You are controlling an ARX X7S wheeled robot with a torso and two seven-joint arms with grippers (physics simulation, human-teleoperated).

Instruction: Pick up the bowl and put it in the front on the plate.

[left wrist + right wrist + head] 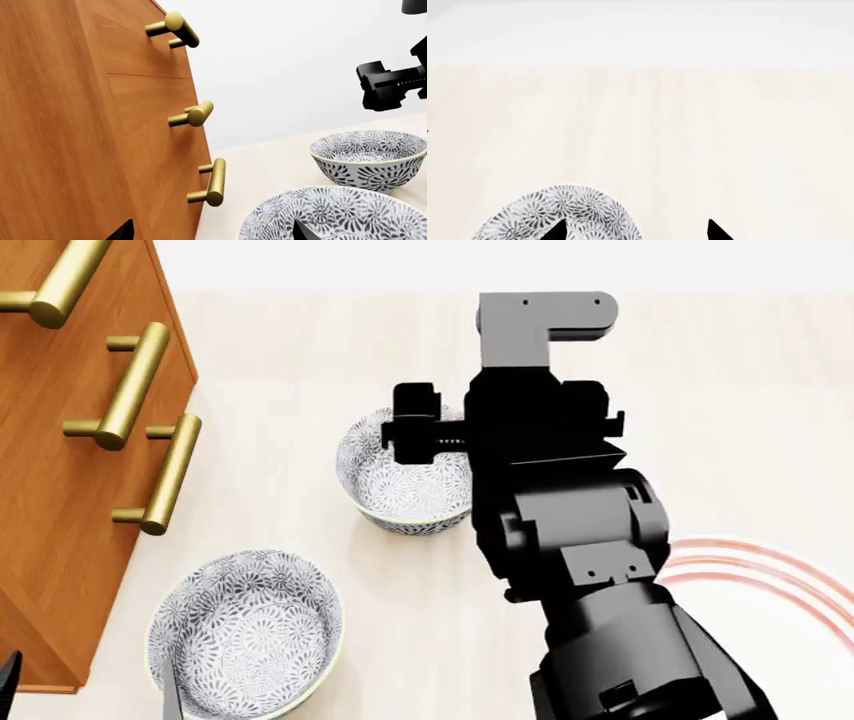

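Showing 2 bowls [407,480] [247,635], 1 plate [761,565].

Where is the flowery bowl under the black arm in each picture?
Head view: the bowl is mid-picture, partly under the right arm, beyond the other bowl.
Left wrist view: at the right edge, behind the other bowl.
Right wrist view: probably the same bowl, bottom left, by one of the right arm's fingers.
Shared landmark: the wooden cabinet with gold handles, in the head and left wrist views only.
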